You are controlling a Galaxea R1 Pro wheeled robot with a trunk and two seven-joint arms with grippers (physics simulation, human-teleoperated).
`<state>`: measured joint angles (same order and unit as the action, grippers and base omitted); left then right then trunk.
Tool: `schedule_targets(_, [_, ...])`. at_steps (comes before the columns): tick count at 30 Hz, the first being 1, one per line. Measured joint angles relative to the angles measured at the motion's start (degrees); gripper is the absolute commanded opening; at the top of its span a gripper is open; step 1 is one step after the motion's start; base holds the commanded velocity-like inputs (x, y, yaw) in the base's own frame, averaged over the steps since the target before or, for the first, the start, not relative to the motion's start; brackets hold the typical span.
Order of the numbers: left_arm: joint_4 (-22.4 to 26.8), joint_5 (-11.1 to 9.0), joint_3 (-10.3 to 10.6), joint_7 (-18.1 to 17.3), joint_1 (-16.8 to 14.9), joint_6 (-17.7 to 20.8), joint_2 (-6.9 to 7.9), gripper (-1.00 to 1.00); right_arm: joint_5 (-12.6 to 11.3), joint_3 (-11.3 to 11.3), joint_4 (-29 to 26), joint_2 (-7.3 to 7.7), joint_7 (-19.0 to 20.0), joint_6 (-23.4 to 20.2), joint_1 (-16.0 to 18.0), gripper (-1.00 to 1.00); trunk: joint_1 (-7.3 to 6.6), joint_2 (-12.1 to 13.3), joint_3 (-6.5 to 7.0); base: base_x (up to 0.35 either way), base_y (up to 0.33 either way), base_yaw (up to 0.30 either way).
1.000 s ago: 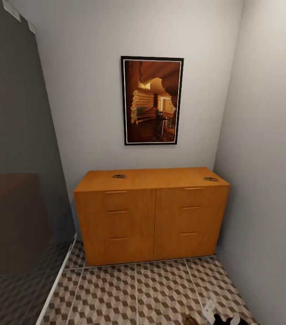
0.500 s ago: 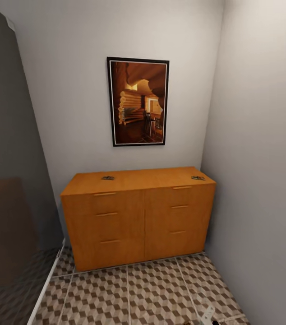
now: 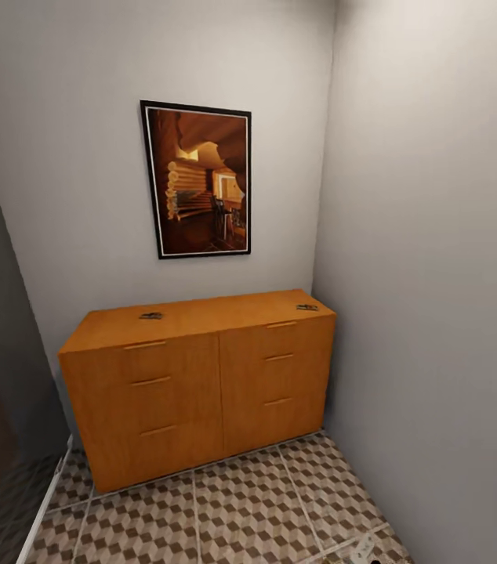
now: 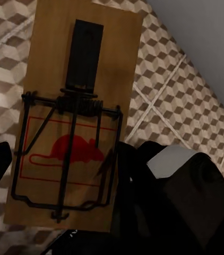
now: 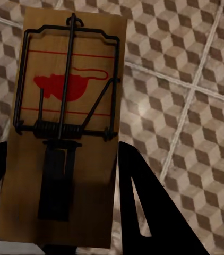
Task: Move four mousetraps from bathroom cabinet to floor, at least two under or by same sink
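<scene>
- Nearest the cameras, each arm carries a trap: in the left wrist view a mousetrap (image 4: pixel 72 117) with a red mouse print and dark wire bar sits between the left gripper's (image 4: pixel 64 175) dark fingers, jaws closed on its end, above the bathroom floor (image 4: pixel 191 90).
- In the right wrist view a second trap (image 5: pixel 64 122) is clamped the same way by the right gripper (image 5: pixel 59 196), its jaws shut on the wooden end, cube-pattern tiles passing below.
- In the head view the tiled floor (image 3: pixel 241 509) runs up to the cabinet (image 3: pixel 201 384), the orange-brown chest of drawers against the far wall.
- Two more mousetraps lie on the cabinet's flat top, well apart: one toward its left side (image 3: pixel 151 316), one at the right rear corner (image 3: pixel 306 307).
- Above hangs a framed picture (image 3: pixel 197 178) on the grey wall.
- Against half a second ago, the whole head view has slid leftward: cabinet and picture sit further left and more of the right wall shows, so the camera is turning right; the things themselves have not moved.
- Judged from this, the robot is swinging away from the cabinet with two traps in hand, likely bound for the sink; two traps remain to fetch.
</scene>
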<state>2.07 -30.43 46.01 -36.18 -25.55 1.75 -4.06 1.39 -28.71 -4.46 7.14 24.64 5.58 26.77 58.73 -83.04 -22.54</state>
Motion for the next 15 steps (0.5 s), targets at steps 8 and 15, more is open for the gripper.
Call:
schedule_targets(8, [-4.23,0.02,0.07,0.13,0.06,0.00,0.06,-1.00,0.21,0.02,1.61,-0.11,-0.01,-0.01,-0.24,-1.00,0.00,0.00,0.48,0.000,0.000,-0.261])
schedule_targets(15, [-4.74,0.01,0.03,0.13,0.06,0.00,0.07,-1.00,0.23,0.02,1.69,-0.13,0.01,-0.01,-0.26,-1.00,0.00,0.00,0.57,0.000,0.000,-0.048])
